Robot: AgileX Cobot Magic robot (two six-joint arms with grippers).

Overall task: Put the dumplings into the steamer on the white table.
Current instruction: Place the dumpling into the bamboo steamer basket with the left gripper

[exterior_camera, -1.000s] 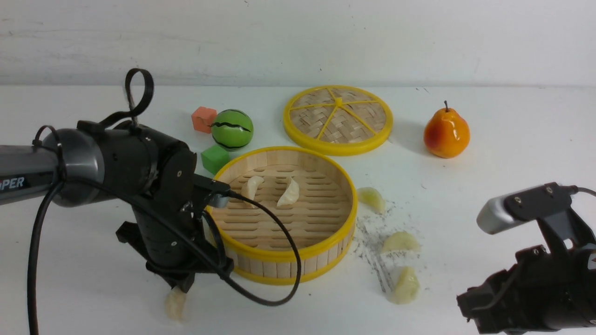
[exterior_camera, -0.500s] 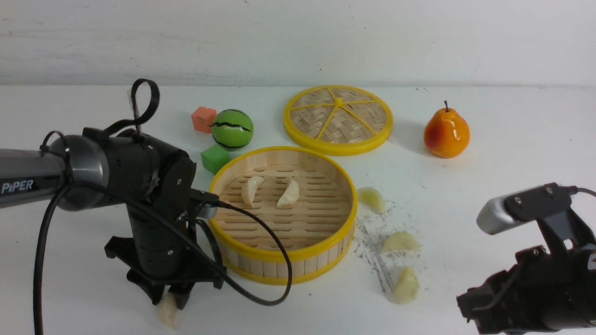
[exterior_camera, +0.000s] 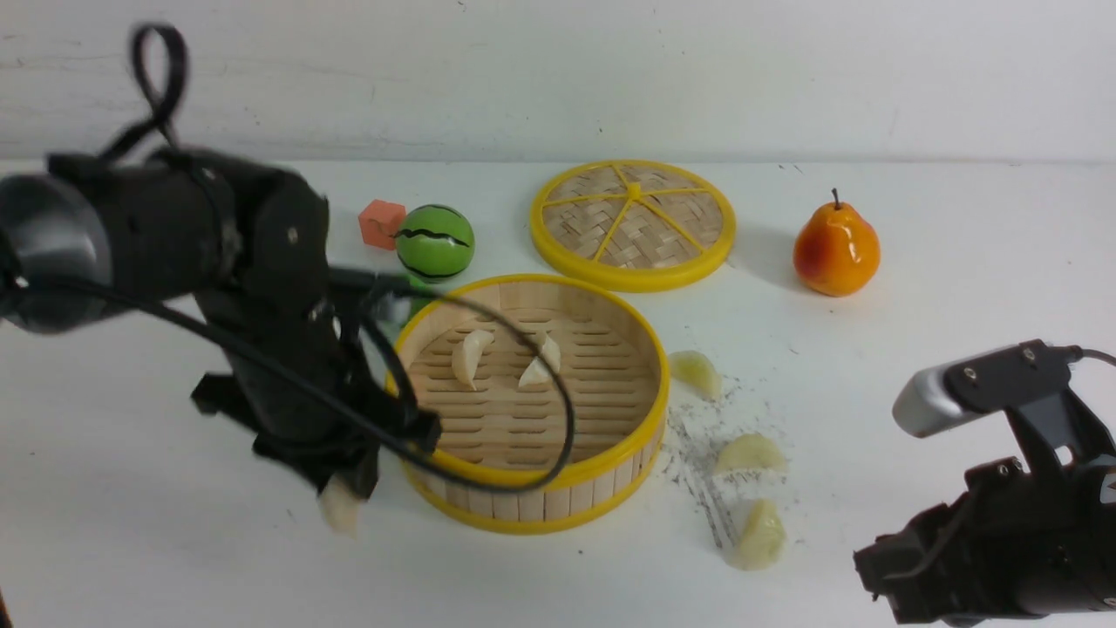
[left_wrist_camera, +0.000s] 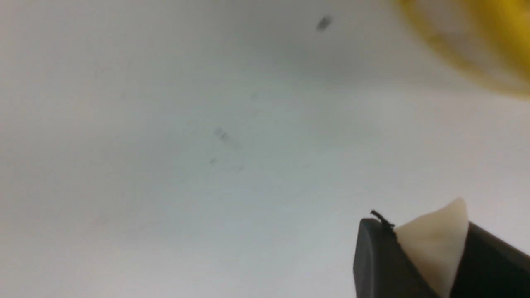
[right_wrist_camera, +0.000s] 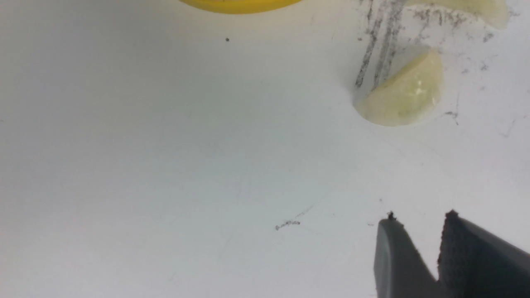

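The steamer (exterior_camera: 532,475) stands mid-table on the white table (exterior_camera: 174,558), with two cream dumplings (exterior_camera: 471,356) (exterior_camera: 542,362) on its slatted floor. My left gripper (exterior_camera: 342,493) hangs just off the steamer's front-left rim, shut on a third cream dumpling (exterior_camera: 338,515). In the left wrist view that dumpling (left_wrist_camera: 434,244) is wedged between the black fingers, above the table. Three pale yellow-green dumplings (exterior_camera: 696,371) (exterior_camera: 750,453) (exterior_camera: 760,534) lie right of the steamer. My right gripper (right_wrist_camera: 420,219) is slightly open and empty, short of the nearest one (right_wrist_camera: 403,93).
The flat woven lid (exterior_camera: 633,223) lies behind the steamer, with a pear (exterior_camera: 835,249) to its right. A green striped ball (exterior_camera: 435,242) and an orange cube (exterior_camera: 381,223) sit at the back left. Grey scratch marks (exterior_camera: 697,453) run among the yellow-green dumplings.
My left gripper closed on the cream dumpling at the front left and lifted it off the table, up and slightly right toward the steamer. The right arm has not moved.
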